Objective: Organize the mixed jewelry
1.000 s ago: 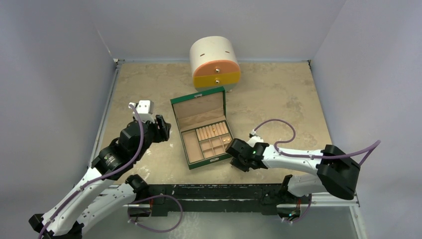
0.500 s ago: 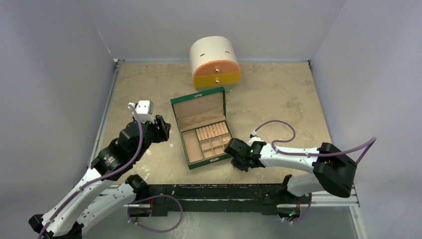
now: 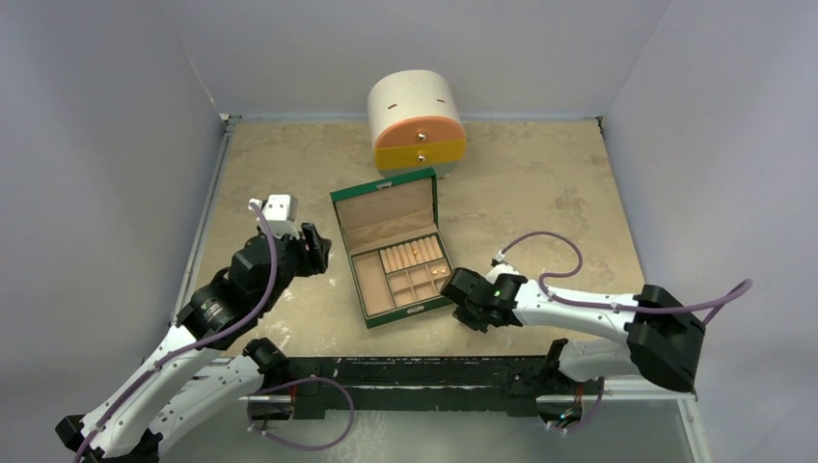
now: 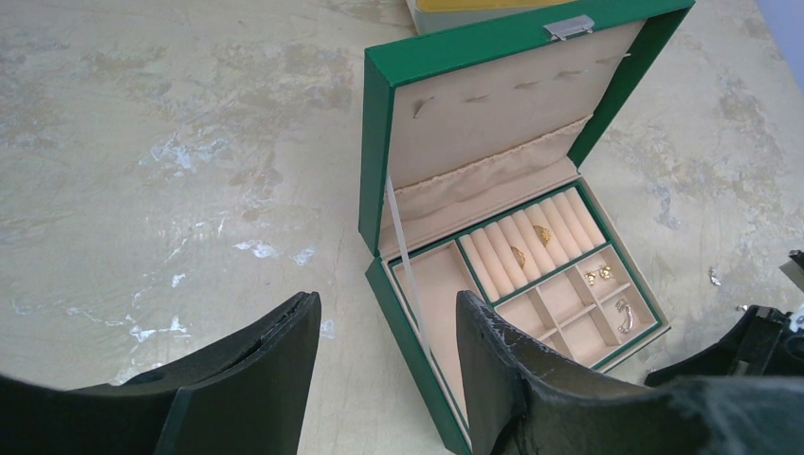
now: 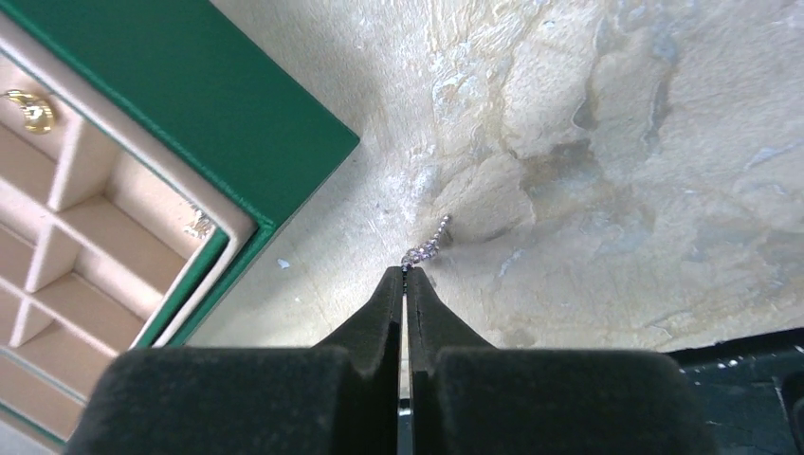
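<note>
Right now I am pressing my right gripper [image 5: 405, 273] fully closed, its two pads meeting with no gap showing. It is pointing down at the table [image 5: 616, 142], just off the near right corner of the green box [image 5: 218, 104]. A tiny beaded chain [image 5: 427, 242], silvery with a faint purple tint, is lying on the table with its near end touching my fingertips. Whether that end is nipped between the pads or only lying against them, I cannot tell. The rest of it is trailing away from me across the mottled surface, apart from the box.

On the other side of the box, my left gripper [image 4: 386, 303] is hanging above the table with its fingers about half open and nothing between them.

The box is standing open, its lid [image 4: 493, 114] leaning back. Inside, two gold rings [image 4: 518, 254] are sitting in the padded rolls. Some little gold pieces [image 4: 599, 275] are resting in one small compartment, and a silvery piece [image 4: 623, 316] is lying in the next compartment toward the near right corner.

A round drawer chest [image 3: 417, 121] is standing just behind the box, at the far side of the table.
</note>
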